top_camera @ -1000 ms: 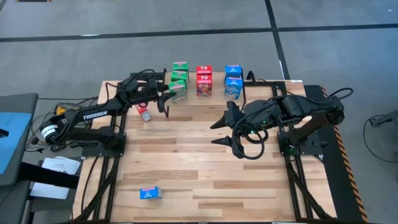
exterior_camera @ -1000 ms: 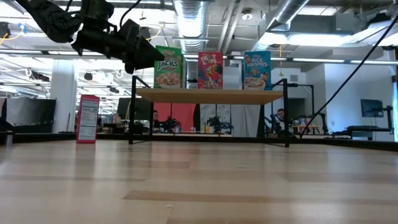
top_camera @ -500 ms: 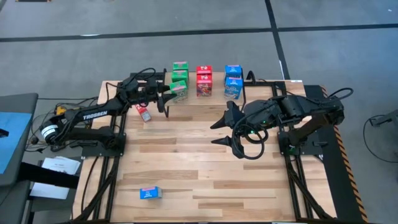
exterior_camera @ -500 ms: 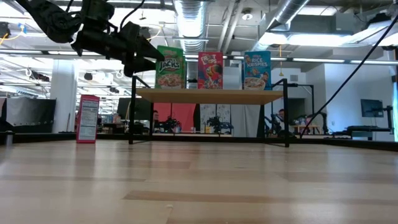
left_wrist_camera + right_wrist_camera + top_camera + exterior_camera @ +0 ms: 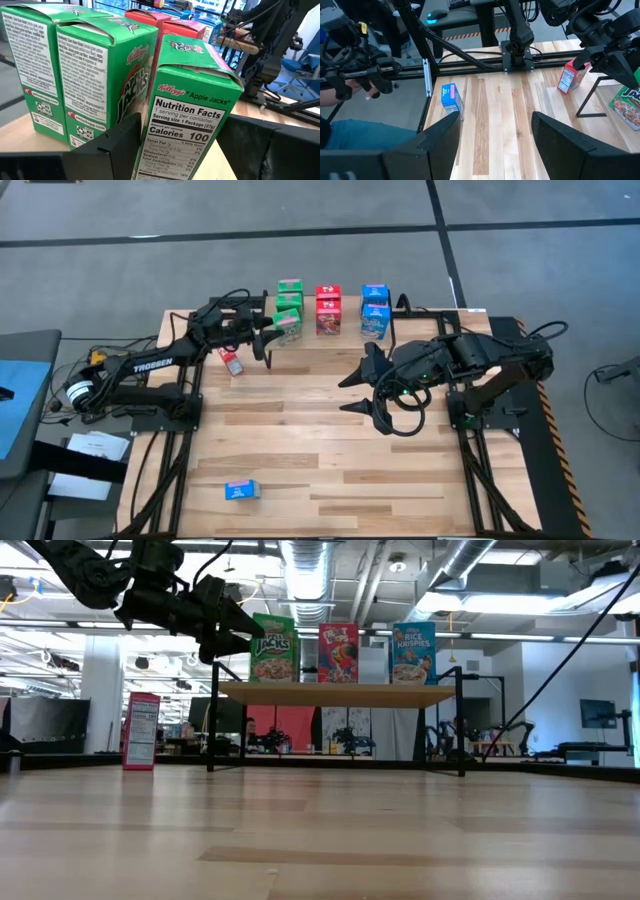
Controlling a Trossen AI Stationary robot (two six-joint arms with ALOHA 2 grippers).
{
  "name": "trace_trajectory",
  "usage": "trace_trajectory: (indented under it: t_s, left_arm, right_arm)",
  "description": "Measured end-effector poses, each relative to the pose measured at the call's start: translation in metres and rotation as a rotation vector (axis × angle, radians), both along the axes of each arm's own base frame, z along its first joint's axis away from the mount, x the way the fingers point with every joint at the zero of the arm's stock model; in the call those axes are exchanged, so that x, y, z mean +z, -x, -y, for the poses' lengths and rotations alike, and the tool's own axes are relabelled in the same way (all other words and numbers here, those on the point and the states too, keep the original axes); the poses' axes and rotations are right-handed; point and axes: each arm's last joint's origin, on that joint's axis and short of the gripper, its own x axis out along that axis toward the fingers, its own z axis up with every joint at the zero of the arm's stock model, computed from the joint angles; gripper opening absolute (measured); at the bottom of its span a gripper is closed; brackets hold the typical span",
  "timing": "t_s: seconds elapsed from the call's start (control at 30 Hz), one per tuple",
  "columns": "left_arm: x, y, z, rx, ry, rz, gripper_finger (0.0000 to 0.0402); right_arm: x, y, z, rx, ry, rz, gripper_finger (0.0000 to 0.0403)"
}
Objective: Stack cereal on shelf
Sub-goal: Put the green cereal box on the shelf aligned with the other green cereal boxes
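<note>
My left tool [image 5: 270,335] is up at the 11 o'clock part of the slatted wooden table [image 5: 300,440], at the 9 o'clock end of the low light-wood shelf on thin black legs [image 5: 330,692]. A small green cardboard cereal box [image 5: 187,115] stands upright inside it, bottom on the shelf board. I cannot tell whether the tool is pinching this box or only flanking it. Just beyond it stand two more green cereal boxes [image 5: 75,75], side by side and close against each other.

Further along the shelf toward 3 o'clock comes a row of red cereal boxes [image 5: 328,310], then a row of blue cereal boxes [image 5: 375,310], all upright.

Off the shelf, one red box [image 5: 232,361] stands upright on the table just outside the shelf's 9 o'clock legs, below my left arm. One blue box [image 5: 241,491] lies flat well apart from everything, near the 7 o'clock corner.

My right tool [image 5: 350,394] waits above the table at about 3 o'clock, spread wide with nothing in it, pointing toward 9 o'clock.
</note>
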Motion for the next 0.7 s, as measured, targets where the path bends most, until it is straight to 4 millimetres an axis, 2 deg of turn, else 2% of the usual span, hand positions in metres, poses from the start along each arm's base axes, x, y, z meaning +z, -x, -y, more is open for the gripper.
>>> trace_trajectory:
  t_s: [0.4, 0.7]
  left_arm:
    - [0.0002, -0.0002, 0.0005, -0.017, -0.017, -0.005, 0.0237]
    - [0.0094, -0.0032, -0.0021, -0.017, 0.004, -0.039, 0.0302]
  right_arm:
    - [0.0000, 0.0000, 0.0000, 0.000, 0.000, 0.000, 0.0270]
    - [0.0000, 0.0000, 0.0000, 0.000, 0.000, 0.000, 0.0270]
